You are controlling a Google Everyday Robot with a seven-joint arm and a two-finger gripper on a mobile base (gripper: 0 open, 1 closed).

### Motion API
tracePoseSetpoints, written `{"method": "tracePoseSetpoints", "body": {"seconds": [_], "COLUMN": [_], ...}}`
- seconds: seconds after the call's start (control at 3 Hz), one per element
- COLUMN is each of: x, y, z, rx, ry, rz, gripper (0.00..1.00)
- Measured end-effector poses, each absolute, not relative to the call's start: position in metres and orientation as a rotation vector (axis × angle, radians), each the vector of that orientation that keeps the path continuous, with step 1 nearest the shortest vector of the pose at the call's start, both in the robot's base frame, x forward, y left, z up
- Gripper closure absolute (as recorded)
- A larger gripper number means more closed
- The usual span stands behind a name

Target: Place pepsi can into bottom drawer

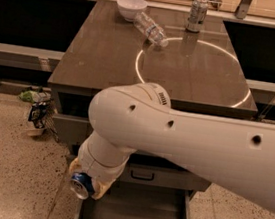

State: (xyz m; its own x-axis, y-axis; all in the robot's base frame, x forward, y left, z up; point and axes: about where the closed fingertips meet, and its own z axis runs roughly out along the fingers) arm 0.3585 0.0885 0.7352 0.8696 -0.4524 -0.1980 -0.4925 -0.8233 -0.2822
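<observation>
Over the left wall of the grey bottom drawer (pixel 133 218), gripper (pixel 86 182) jaws are clamped on a blue aluminium pepsi can (pixel 80 185). Released here, it could be lost outside.

The claw (pixel 87 181) is hanging low at the cabinet's left front, gripping the pepsi can (pixel 80 186). The bottom drawer (pixel 133 217) is lying open just right of it. Well behind and above, a bowl (pixel 131 6), bottle (pixel 150 28) and tall can (pixel 197 13) are sitting on the surface (pixel 100 51).
</observation>
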Motion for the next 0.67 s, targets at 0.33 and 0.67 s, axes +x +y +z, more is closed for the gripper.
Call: {"method": "tracePoseSetpoints", "body": {"seconds": [0.33,0.67], "x": [0.358,0.36], "y": [0.083,0.079], "z": [0.727,0.711], "rx": [-2.725,-2.806], "ry": [0.787,0.758], "rz": [0.181,0.165], "gripper": [1.0,1.0]}}
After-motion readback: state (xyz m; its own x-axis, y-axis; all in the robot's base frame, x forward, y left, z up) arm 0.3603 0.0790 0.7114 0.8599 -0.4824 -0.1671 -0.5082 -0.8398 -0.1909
